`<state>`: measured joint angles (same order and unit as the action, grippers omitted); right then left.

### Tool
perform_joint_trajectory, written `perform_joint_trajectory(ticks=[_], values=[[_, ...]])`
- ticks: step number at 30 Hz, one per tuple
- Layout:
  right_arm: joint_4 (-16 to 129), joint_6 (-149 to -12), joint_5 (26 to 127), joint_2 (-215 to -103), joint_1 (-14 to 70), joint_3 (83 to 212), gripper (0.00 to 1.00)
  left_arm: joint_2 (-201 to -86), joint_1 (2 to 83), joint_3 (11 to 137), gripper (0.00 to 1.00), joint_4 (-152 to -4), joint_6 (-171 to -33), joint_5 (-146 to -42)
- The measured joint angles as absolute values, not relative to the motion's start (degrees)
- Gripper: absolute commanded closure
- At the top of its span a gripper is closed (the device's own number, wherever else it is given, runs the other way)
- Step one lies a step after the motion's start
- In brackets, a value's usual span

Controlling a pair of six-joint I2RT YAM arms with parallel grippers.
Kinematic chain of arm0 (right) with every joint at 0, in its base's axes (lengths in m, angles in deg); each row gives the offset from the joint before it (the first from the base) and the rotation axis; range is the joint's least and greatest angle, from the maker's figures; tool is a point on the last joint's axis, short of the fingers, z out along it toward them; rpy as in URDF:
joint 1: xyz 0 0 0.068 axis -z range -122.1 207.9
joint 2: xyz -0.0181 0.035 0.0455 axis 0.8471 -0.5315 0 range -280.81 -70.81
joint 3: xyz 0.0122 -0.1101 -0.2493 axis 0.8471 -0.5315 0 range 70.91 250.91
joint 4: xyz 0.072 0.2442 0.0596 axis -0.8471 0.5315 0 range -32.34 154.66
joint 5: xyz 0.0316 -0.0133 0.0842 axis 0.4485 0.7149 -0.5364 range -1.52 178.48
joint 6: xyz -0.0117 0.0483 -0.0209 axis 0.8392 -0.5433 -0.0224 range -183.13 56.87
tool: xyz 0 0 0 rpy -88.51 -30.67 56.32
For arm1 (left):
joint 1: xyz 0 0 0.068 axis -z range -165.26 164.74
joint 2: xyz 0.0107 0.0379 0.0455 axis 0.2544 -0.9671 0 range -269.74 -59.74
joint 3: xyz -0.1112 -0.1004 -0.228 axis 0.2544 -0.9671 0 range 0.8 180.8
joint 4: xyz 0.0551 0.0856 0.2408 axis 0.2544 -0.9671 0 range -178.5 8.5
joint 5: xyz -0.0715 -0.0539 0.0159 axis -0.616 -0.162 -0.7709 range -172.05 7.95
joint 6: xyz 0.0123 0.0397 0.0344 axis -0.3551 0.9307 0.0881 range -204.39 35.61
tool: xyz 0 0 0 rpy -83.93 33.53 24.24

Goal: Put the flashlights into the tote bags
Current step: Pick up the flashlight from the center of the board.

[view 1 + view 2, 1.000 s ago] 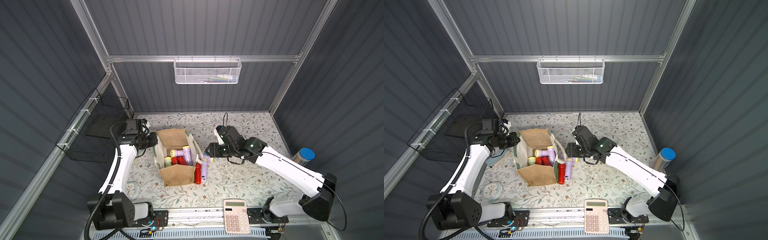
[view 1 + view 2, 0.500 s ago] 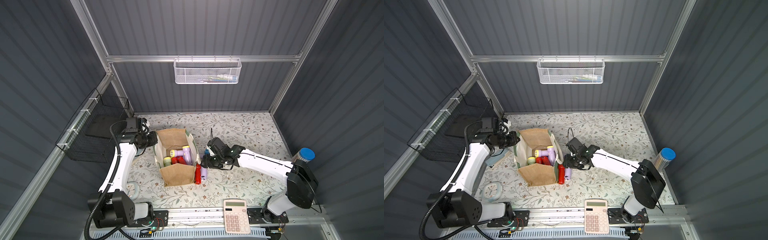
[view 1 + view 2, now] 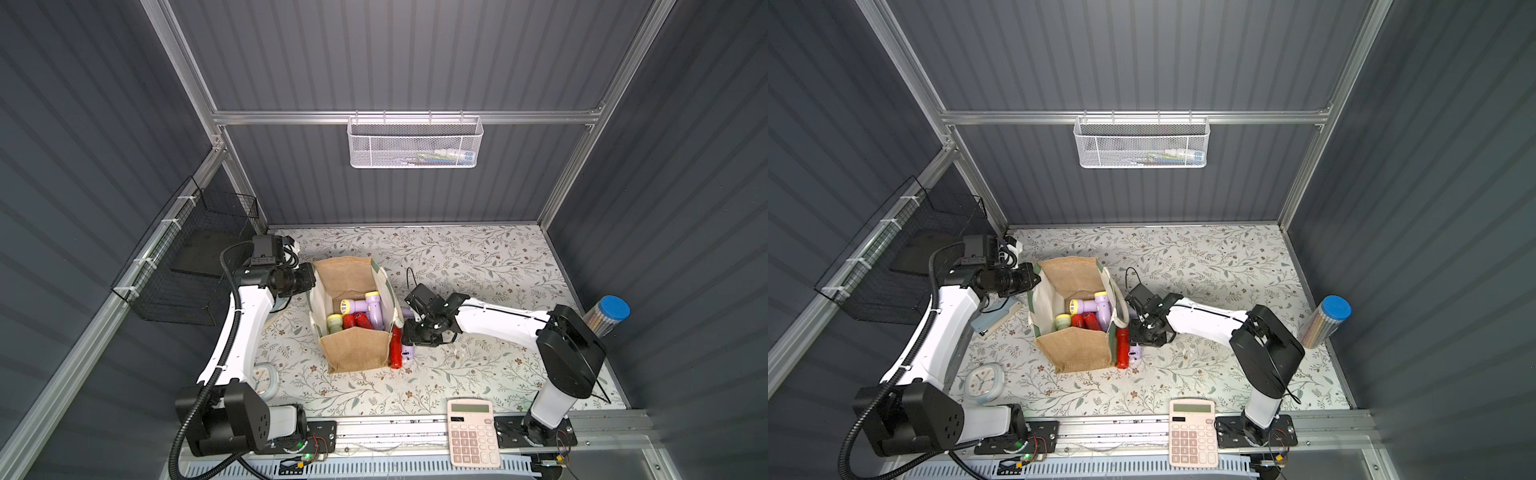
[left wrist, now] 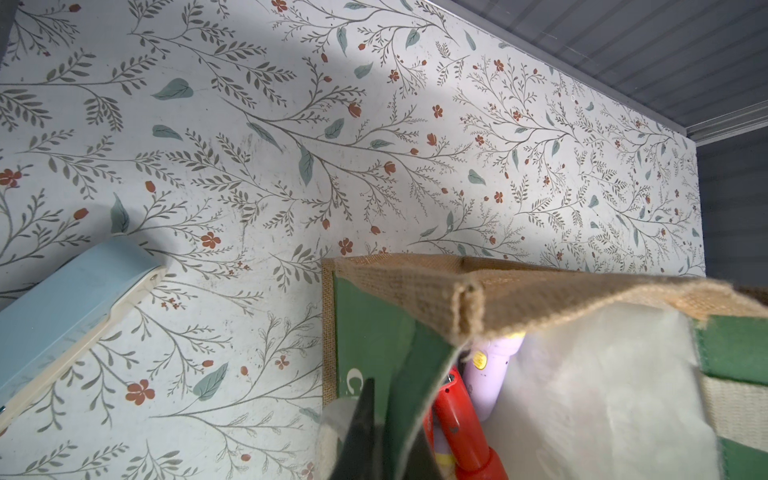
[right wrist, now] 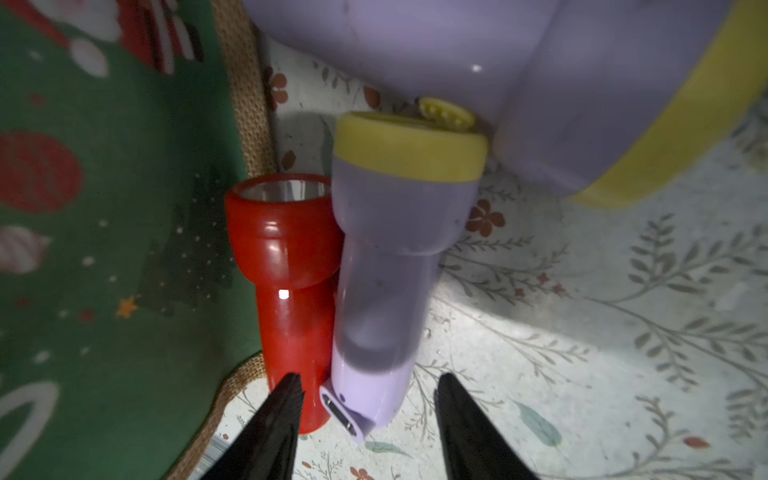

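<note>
**Overhead and wrist views, flashlight loading.** The tote bag (image 3: pixel 357 351) stands open on the floral surface (image 3: pixel 478 266), left of centre. Several flashlights (image 3: pixel 365 307) already lie inside it: lilac, pale green and red.

Your left gripper (image 3: pixel 308 281) meets the bag's left rim. In the left wrist view its fingers (image 4: pixel 368 411) are closed, with the green side panel pinched between them.

Two more flashlights lie flat outside, side by side along the bag's right wall. The red flashlight (image 5: pixel 286 257) is against the green panel. The lilac flashlight (image 5: pixel 386 257) touches the red one's other side.

Your right gripper (image 5: pixel 370 376) sits low over their tail ends. Its fingers are moderately apart, astride the lilac tail and not clamped on it. A gap shows beside one finger, and the other fingertip overlaps the red tail.

Note the crowding:
- The red body leaves no clear slot between itself and the lilac one.
- A second lilac flashlight (image 5: pixel 519 62) lies just past the first one's yellow-ringed head; you cannot tell whether they touch.
- The bag's white rope handle (image 3: pixel 397 320) drapes over the wall above the pair.

Other things around:
- A pale blue stapler (image 3: pixel 996 318) and a round clock (image 3: pixel 984 382) lie left of the bag, beside your left arm.
- A calculator (image 3: pixel 471 432) sits at the front edge.
- A pencil tube (image 3: pixel 606 318) with a blue lid stands by the right wall, well apart from the bag.
- A white mesh basket (image 3: pixel 415 141) hangs on the back rail.
- A black wire basket (image 3: pixel 187 257) hangs on the left wall.
</note>
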<state>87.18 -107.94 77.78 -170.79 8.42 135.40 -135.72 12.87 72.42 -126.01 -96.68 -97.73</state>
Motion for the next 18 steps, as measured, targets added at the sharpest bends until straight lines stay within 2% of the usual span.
perform_joint_trajectory(ticks=[18], values=[[90.4,-106.5,80.6,-175.1,8.2,137.2,0.46,-135.7,12.9,72.4,1.0,-125.6,-96.7,-98.5]])
